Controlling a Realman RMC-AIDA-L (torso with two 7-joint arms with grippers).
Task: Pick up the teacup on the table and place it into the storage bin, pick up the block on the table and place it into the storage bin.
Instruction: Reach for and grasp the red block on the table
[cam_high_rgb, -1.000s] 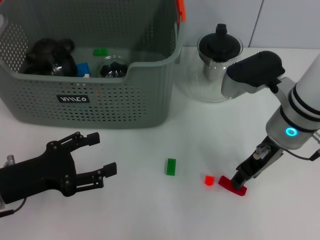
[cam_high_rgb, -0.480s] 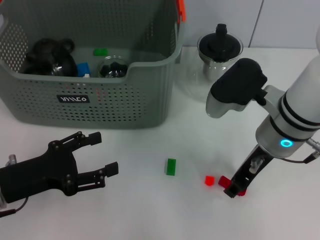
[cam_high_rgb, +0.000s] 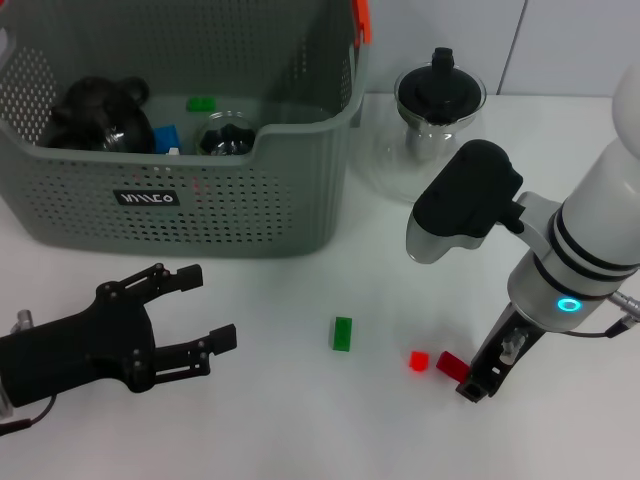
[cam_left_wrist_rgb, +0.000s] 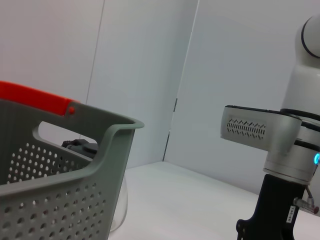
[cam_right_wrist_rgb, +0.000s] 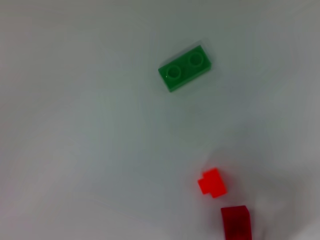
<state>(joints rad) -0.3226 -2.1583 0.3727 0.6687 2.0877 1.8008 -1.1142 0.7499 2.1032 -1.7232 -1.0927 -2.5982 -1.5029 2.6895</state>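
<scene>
The right gripper (cam_high_rgb: 478, 385) sits low on the table (cam_high_rgb: 300, 420), touching the dark red block (cam_high_rgb: 452, 365); its jaws' state is unclear. The left gripper (cam_high_rgb: 205, 315) hangs wide open, empty, before the bin (cam_high_rgb: 200, 210). Bare tabletop surrounds the green block (cam_high_rgb: 342, 333).

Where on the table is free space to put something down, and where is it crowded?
Bare patches: between the storage bin and the green block, and between the left gripper and that block. It is crowded near the right gripper, where the small red block and dark red block lie close together.
</scene>
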